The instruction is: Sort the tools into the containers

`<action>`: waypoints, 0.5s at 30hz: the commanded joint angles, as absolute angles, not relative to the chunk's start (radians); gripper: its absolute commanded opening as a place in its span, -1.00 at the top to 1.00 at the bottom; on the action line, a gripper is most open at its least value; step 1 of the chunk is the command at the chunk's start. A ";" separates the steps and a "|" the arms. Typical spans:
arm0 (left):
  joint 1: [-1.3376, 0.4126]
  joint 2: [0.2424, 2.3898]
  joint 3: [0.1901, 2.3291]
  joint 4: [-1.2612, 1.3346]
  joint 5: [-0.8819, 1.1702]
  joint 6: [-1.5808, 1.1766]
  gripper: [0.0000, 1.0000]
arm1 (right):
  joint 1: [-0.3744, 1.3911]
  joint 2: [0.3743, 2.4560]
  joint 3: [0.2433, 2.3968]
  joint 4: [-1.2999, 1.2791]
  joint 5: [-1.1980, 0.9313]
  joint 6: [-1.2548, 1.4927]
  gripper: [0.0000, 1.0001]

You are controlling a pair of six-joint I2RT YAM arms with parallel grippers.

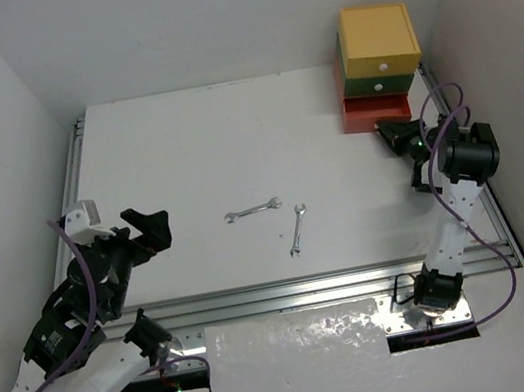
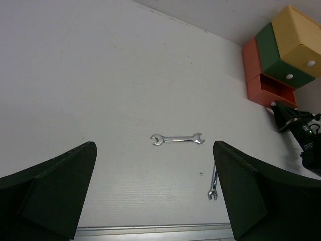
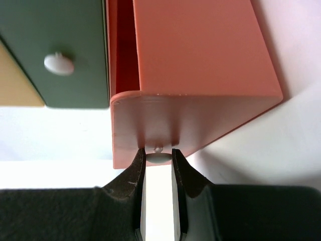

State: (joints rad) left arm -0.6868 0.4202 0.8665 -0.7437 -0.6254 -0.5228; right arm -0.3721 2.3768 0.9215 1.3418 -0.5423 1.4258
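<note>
Drawers sat stacked in the far right corner of the white table (image 1: 183, 149). The yellow drawer (image 1: 377, 39) was on top, the green drawer (image 1: 379, 84) was in the middle, and the orange-red drawer (image 1: 374, 113) was at the bottom, pulled out a little. The right claw (image 3: 159, 161) was pinched on the white knob (image 3: 158, 156) of the orange-red drawer. One silver wrench (image 1: 252, 210) lay in the middle of the table. A second wrench (image 1: 296, 228) lay near it, not touching. The left claw (image 1: 154, 231) hung wide open over the near left side and held nothing.
</note>
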 commanded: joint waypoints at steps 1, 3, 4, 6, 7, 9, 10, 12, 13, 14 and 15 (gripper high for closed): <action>-0.686 0.396 0.862 -0.698 -0.614 -0.506 -1.00 | -0.374 2.329 0.836 1.479 -0.572 1.420 0.70; -0.684 0.387 0.862 -0.698 -0.611 -0.505 -1.00 | -0.377 2.307 0.810 1.486 -0.575 1.419 0.63; -0.686 0.387 0.862 -0.696 -0.609 -0.503 -1.00 | -0.379 2.301 0.793 1.491 -0.580 1.419 0.55; -0.686 0.383 0.861 -0.696 -0.607 -0.503 -1.00 | -0.379 2.281 0.776 1.511 -0.589 1.422 0.47; -0.684 0.382 0.862 -0.696 -0.606 -0.503 -1.00 | -0.379 2.273 0.764 1.512 -0.597 1.425 0.39; -0.687 0.377 0.859 -0.692 -0.601 -0.500 -0.99 | -0.377 2.260 0.761 1.528 -0.633 1.431 -0.07; -0.687 0.377 0.858 -0.690 -0.601 -0.499 -1.00 | -0.376 2.246 0.758 1.538 -0.647 1.442 -0.41; -0.687 0.377 0.859 -0.689 -0.598 -0.497 -1.00 | -0.374 2.232 0.738 1.572 -0.672 1.454 -0.98; -0.687 0.377 0.858 -0.690 -0.598 -0.497 -1.00 | -0.373 2.214 0.726 1.583 -0.678 1.466 -0.98; -0.686 0.379 0.859 -0.690 -0.600 -0.497 -1.00 | -0.371 2.203 0.713 1.604 -0.681 1.473 -0.98; -0.687 0.380 0.859 -0.690 -0.601 -0.499 -1.00 | -0.368 2.191 0.683 1.609 -0.684 1.476 -0.98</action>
